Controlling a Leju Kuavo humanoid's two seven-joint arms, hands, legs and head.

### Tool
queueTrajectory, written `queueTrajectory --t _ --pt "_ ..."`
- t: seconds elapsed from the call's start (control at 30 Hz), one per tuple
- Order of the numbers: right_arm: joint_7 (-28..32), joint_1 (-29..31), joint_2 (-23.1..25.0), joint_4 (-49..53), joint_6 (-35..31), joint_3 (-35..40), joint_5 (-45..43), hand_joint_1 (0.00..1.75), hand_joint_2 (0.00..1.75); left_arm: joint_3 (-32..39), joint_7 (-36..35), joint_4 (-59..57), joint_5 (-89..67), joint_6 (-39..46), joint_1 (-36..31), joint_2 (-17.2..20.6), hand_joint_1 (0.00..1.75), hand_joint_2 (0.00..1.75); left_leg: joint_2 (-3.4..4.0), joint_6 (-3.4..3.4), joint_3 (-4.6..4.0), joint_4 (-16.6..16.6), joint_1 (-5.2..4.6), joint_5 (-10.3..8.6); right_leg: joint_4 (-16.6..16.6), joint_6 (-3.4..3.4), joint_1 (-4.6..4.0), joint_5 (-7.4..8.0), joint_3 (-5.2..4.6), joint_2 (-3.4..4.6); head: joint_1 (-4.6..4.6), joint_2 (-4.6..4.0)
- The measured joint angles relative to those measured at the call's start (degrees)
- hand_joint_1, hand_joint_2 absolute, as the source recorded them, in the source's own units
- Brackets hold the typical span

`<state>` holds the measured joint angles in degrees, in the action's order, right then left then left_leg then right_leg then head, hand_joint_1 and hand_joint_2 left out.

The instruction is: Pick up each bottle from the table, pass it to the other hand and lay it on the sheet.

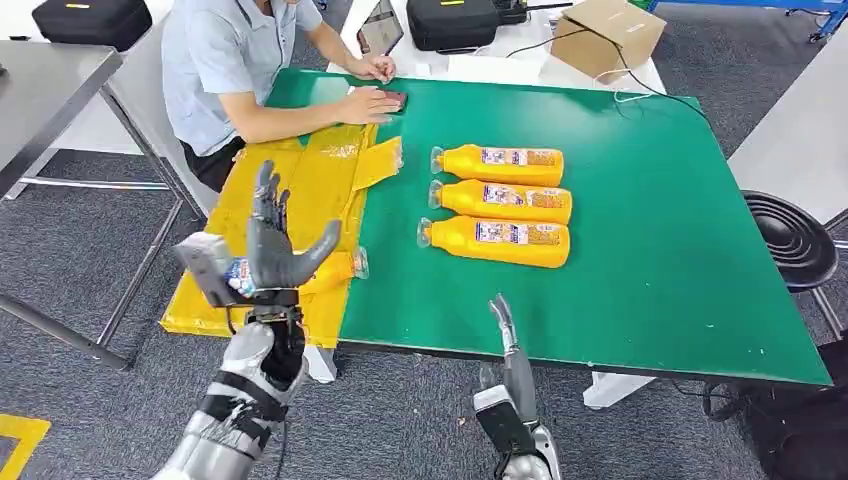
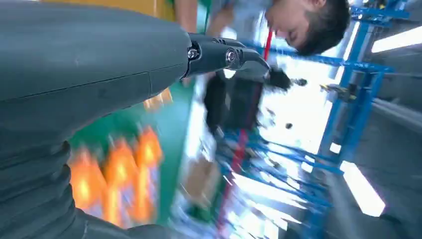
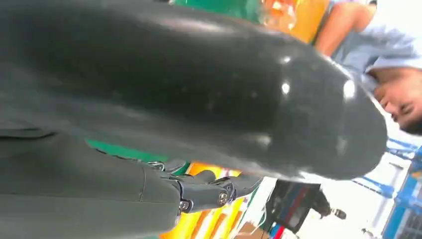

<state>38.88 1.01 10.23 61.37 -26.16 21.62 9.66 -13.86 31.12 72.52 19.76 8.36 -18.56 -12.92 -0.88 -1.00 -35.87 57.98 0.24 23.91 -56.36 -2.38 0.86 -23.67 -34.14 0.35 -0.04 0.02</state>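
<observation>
Three orange bottles (image 1: 500, 165) (image 1: 503, 200) (image 1: 497, 241) lie side by side in the middle of the green table (image 1: 650, 250), caps toward the yellow sheet (image 1: 300, 190). Another orange bottle (image 1: 342, 269) lies on the sheet's near part, partly hidden behind my left hand (image 1: 278, 250). That hand is raised above the sheet with its fingers spread and holds nothing. My right hand (image 1: 510, 345) stands edge-on at the table's front edge, fingers straight and empty, a little short of the nearest bottle. In the left wrist view the bottles (image 2: 114, 179) are an orange blur beyond the fingers (image 2: 224, 55).
A person in a light blue shirt (image 1: 225, 70) sits at the table's far left corner, both hands near a dark object (image 1: 390, 98) by the sheet's far end. A black stool (image 1: 790, 235) stands to the right. A cardboard box (image 1: 605, 35) and black cases sit beyond the table.
</observation>
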Motion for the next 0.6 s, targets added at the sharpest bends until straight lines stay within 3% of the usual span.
queueTrajectory --t 0.27,0.43,0.6 --pt "-2.4 1.5 -4.1 0.1 -10.2 -3.5 16.8 0.0 1.75 0.5 2.6 17.4 -1.4 4.2 13.3 1.2 0.0 1.75 0.0 0.0 -0.05 0.0 -0.01 0.08 0.0 -0.01 0.01 -0.03 -0.05 0.01 -0.02 0.0" --pt "-9.7 4.5 -8.3 0.3 -8.2 -8.0 27.3 0.0 1.75 0.5 4.9 24.3 -12.1 14.0 19.0 2.8 0.0 1.75 -0.05 -0.03 -0.05 0.0 -0.02 0.05 0.1 -0.01 0.03 -0.02 -0.05 -0.01 -0.02 0.0" --pt "-10.7 9.4 -10.0 -2.1 -6.7 -10.2 29.5 0.0 1.75 -1.2 3.5 25.0 -15.8 16.4 19.5 3.8 0.0 1.75 -0.04 -0.07 -0.01 0.0 -0.02 -0.02 0.1 -0.03 0.02 0.03 -0.02 0.0 0.0 0.0"
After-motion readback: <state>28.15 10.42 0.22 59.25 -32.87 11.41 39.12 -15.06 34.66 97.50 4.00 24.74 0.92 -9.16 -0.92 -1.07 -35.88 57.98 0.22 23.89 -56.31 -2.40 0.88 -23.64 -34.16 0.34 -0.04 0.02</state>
